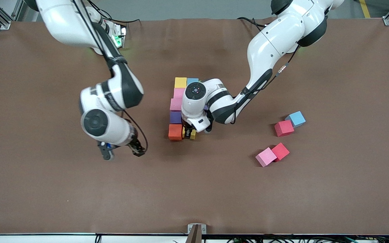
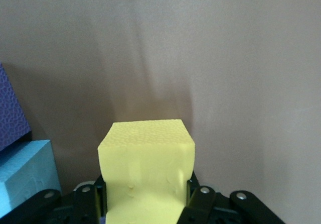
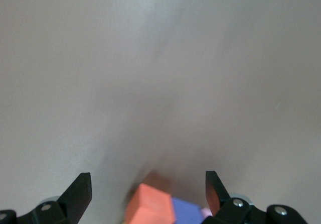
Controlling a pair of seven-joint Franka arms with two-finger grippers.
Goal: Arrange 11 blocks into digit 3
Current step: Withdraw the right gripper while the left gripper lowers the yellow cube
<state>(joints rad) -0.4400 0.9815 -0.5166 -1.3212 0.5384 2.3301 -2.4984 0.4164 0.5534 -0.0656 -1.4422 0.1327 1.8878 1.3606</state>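
- The left gripper (image 1: 190, 132) is down at the table beside the orange block (image 1: 175, 132), its fingers pinching a yellow block (image 2: 146, 171); in the front view only a sliver of that yellow shows under the wrist
- The partly built digit 3 (image 1: 177, 108) sits mid-table; its visible column runs from another yellow block (image 1: 180, 82) farthest from the front camera, through two pink blocks (image 1: 178, 93) and a purple block (image 1: 175, 117), to the orange one nearest the camera; a light blue block (image 1: 192, 81) touches the yellow top cube on the left arm's side; the rest of the figure is hidden under the left arm's wrist
- The right gripper (image 1: 123, 152) hovers over bare table toward the right arm's end, fingers spread wide and holding nothing; its wrist view catches the orange and purple cubes between the fingertips (image 3: 80, 194)
- Loose toward the left arm's end: a light blue cube (image 1: 296, 118) touching a red cube (image 1: 284, 128); nearer the camera, a pink cube (image 1: 266, 157) touching a second red cube (image 1: 280, 151)
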